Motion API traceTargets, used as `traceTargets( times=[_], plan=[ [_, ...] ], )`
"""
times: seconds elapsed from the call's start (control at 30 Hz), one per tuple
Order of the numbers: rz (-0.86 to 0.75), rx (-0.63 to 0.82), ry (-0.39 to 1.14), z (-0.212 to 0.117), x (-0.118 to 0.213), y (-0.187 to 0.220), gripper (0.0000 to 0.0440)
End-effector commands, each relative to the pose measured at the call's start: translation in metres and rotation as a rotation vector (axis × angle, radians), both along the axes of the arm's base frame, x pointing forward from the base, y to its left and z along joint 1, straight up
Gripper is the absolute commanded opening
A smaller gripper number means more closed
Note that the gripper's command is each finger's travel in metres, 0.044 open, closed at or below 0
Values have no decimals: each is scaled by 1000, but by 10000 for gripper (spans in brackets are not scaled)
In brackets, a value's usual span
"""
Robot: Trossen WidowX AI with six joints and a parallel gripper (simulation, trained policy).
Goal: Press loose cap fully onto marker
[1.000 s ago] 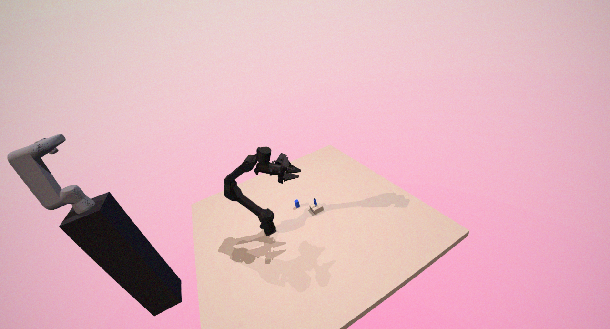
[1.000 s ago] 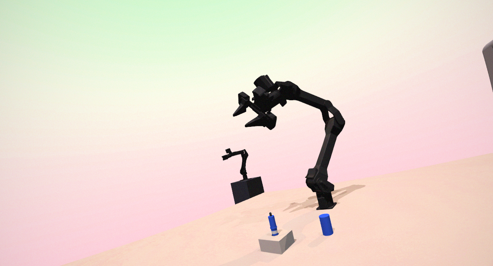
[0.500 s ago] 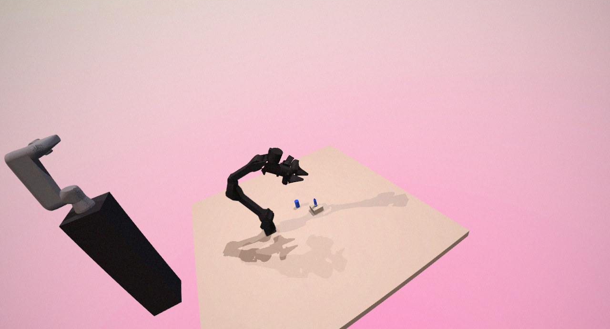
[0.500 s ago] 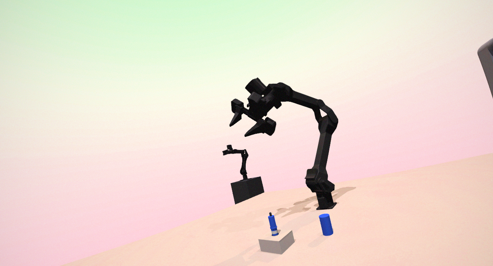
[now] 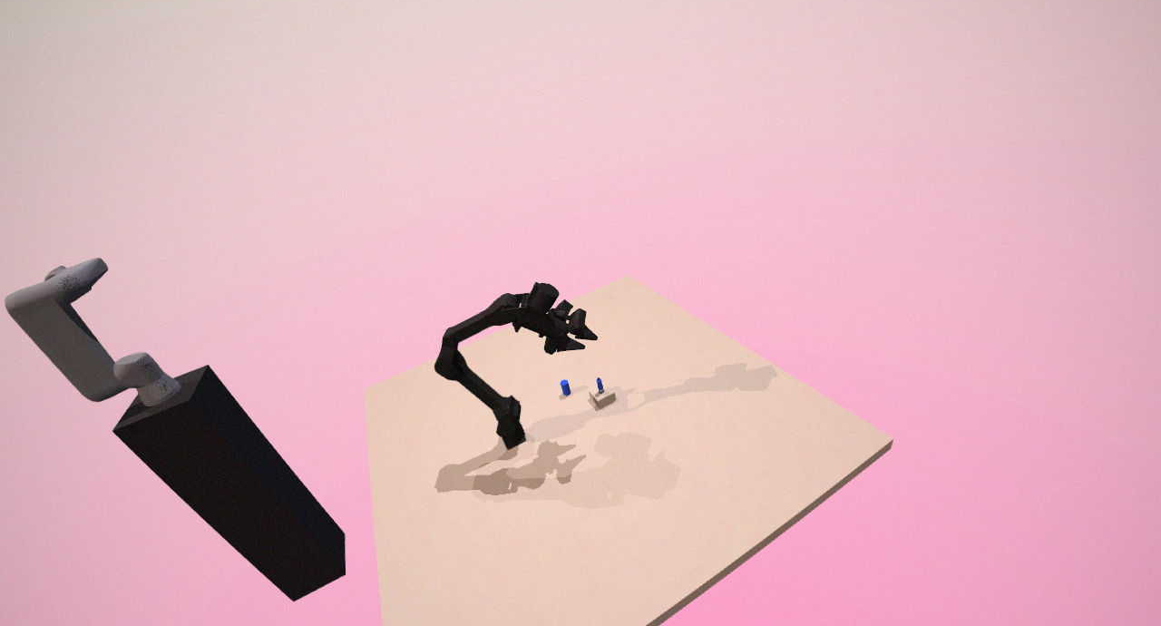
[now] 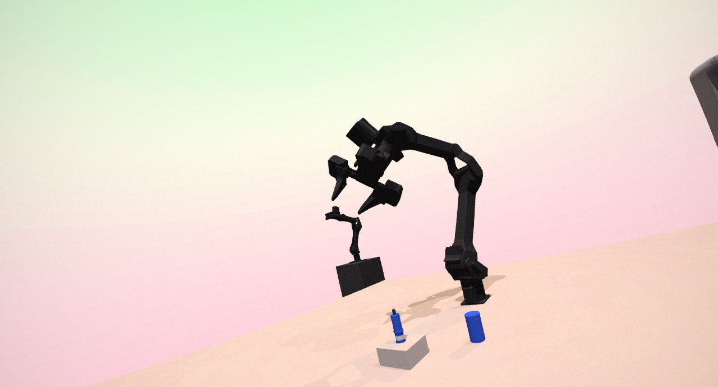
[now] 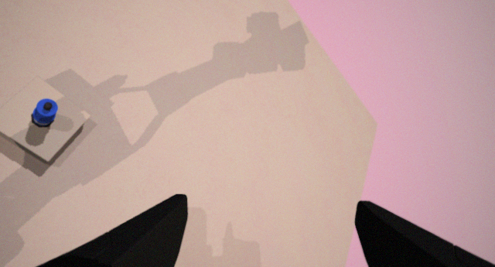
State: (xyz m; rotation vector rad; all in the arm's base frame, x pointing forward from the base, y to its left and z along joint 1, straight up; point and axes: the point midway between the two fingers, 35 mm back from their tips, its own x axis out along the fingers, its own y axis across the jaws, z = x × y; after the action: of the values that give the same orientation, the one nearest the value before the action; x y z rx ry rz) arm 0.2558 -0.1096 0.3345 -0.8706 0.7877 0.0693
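Note:
The blue marker (image 5: 600, 384) (image 6: 397, 324) (image 7: 46, 111) stands upright, dark tip up, in the grey holder block (image 5: 603, 401) (image 6: 395, 358) (image 7: 49, 148). The blue cylindrical cap (image 5: 564, 387) (image 6: 474, 327) stands loose on the table beside the block. The cap is out of the wrist view. My gripper (image 5: 590, 342) (image 6: 345, 207) (image 7: 271, 208) is open and empty, high above the table and pointing down at a slant. In the wrist view the marker and block lie at the left, away from the fingers.
The pale table (image 5: 730, 476) (image 6: 577, 304) (image 7: 263, 143) bears my arm's base and its shadows. A grey arm (image 5: 61, 337) stands on a dark pedestal (image 5: 235, 493) off the table. A small black arm (image 6: 355, 236) on a dark box (image 6: 360, 276) is in the background of the exterior view.

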Motion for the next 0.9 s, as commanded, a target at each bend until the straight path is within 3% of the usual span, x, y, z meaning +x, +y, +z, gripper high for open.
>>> traceTargets(
  times=[0.0, 0.87],
  plan=[
    [8, 17, 43, -12, 7, 2, 318],
    [80, 89, 285, -76, 38, 35, 319]
  ],
)
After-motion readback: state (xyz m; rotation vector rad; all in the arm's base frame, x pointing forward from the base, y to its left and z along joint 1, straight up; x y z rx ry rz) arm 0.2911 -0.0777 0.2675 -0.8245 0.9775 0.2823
